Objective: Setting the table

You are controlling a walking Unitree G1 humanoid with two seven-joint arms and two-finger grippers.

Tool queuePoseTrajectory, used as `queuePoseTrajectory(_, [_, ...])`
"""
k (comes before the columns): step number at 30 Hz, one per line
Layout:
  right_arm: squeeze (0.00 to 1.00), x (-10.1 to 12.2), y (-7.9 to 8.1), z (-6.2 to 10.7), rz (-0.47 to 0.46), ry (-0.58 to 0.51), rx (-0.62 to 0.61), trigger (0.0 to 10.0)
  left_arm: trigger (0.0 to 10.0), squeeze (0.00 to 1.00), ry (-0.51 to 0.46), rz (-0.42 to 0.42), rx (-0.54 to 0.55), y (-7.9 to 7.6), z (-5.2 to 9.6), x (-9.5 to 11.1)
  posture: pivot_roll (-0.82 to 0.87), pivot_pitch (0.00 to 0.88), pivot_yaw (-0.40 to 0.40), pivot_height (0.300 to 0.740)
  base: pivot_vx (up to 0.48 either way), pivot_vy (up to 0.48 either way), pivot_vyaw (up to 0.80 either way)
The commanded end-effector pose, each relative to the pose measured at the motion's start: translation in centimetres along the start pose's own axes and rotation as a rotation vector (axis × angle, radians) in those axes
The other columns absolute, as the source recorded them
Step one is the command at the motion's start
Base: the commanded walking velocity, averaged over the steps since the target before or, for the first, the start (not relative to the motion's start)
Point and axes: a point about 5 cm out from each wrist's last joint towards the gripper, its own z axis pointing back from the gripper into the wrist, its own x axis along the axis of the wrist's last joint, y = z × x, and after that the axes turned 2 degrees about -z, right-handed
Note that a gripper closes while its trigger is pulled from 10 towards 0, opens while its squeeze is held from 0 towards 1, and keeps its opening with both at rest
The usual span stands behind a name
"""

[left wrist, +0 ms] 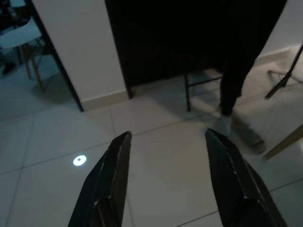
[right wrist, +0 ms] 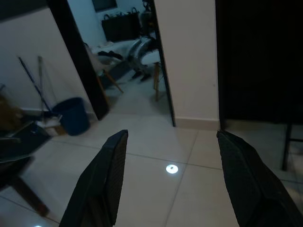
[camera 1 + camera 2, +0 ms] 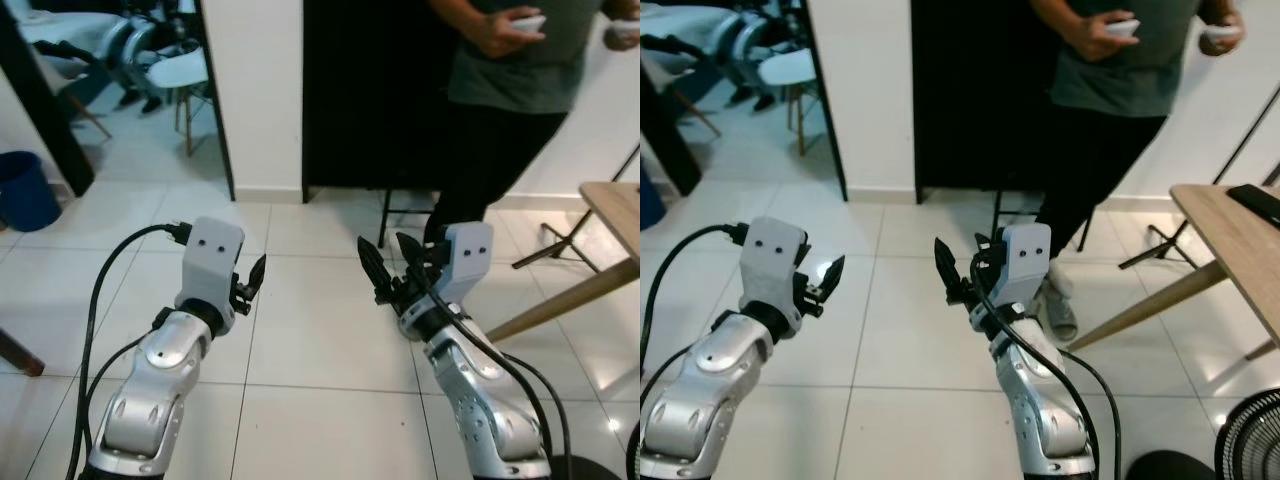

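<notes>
Both pairs of jaws are spread wide and hold nothing. The left gripper [image 1: 165, 182] and the right gripper [image 2: 175, 182] hover side by side, well apart, above the pale glossy tiled floor [image 3: 320, 350]. At far right stands the light wooden table with slanted legs [image 3: 1230, 235]; the right eye view shows a flat black device [image 3: 1255, 203] on it. A person in a grey-green shirt [image 3: 520, 60] stands beyond, just left of the table. The right wrist view reveals a blue plastic bin [image 2: 72, 115] far left.

White floor tiles [image 3: 320, 330], blue bin [image 3: 25, 190], light wooden table [image 3: 1240, 245].
</notes>
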Motion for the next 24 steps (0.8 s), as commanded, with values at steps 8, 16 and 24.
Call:
queuePoseTrajectory(8, [0.0, -0.25, 0.69, -0.01, -0.015, 0.008, 0.028, 10.0, 10.0, 0.0, 0.031, -0.007, 0.019, 0.56, 0.21, -0.68, -0.01, 0.0, 0.041, 0.74, 0.0, 0.0, 0.77])
queuePoseTrajectory(16, [0.0, -0.24, 0.81, 0.03, -0.016, 0.009, 0.037, 10.0, 10.0, 0.0, 0.031, -0.009, 0.017, 0.56, 0.2, -0.63, -0.01, 0.0, 0.041, 0.74, 0.0, 0.0, 0.77])
queuePoseTrajectory(24, [0.0, -0.24, 0.86, 0.02, -0.017, 0.009, 0.041, 10.0, 10.0, 0.0, 0.029, -0.01, 0.017, 0.54, 0.17, -0.61, -0.01, 0.0, 0.04, 0.74, 0.0, 0.0, 0.77])
